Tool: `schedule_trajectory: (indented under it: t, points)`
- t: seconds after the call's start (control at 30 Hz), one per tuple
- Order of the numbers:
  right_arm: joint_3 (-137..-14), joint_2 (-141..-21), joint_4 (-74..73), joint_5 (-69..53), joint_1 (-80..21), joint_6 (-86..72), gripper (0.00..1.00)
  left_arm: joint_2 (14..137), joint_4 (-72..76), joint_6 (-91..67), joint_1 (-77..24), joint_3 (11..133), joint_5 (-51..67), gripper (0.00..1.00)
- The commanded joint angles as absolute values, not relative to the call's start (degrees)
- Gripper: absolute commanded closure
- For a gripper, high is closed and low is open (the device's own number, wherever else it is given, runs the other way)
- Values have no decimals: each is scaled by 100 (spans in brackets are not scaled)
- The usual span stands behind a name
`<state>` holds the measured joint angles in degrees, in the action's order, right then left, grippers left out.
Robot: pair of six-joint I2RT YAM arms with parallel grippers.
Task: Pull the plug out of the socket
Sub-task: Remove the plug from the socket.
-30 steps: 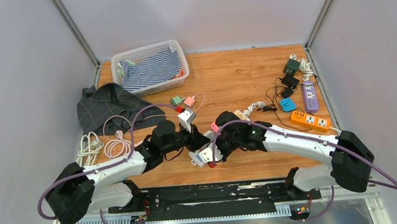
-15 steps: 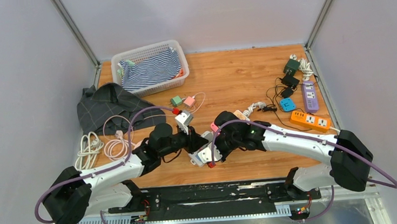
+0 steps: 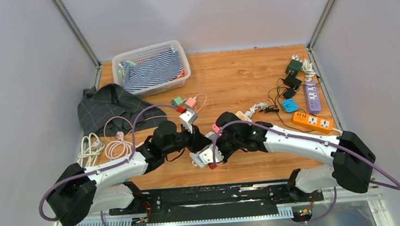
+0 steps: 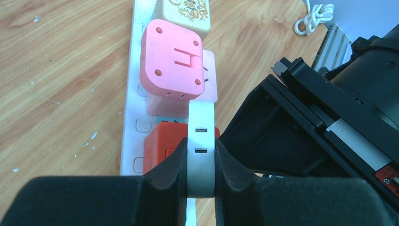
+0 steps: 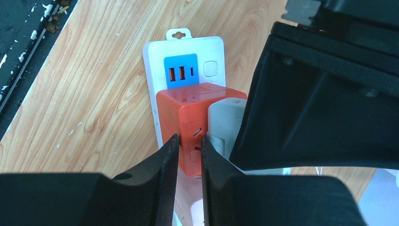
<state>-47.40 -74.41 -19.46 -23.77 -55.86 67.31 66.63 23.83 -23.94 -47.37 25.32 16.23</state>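
Our left claw (image 3: 202,140) and right claw (image 3: 218,149) flank the power strip (image 3: 204,158) near centre, basket (image 3: 146,48) far left, cable coils (image 3: 114,148) left, other strips (image 3: 312,120) right

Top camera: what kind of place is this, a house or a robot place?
Probably a robot practice booth: left arm and right arm bolted at the wooden table's near edge, plain grey walls around it, an orange power strip and purple power strip.
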Motion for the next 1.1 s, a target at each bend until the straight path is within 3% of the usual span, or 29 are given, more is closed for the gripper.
schedule_trajectory:
  t: [0.0, 0.37, 0.83, 1.07]
  points:
    - [-4520, -7785, -2731, -2084, -5633, 6640, 77, 6828, 2320, -2372, -4772, 2663, 1895, 100]
    - [-4530, -7805, -2751, -2083, -5638, 6636, 78, 6223, 2268, -2438, -4722, 2179, 1651, 100]
    - [-4535, -7831, -2767, -2064, -5632, 6636, 78, 6857, 2276, -2375, -4720, 2722, 1976, 100]
    - [-4535, -7830, -2777, -2057, -5634, 6640, 78, 6599, 2268, -2355, -4720, 2465, 1829, 100]
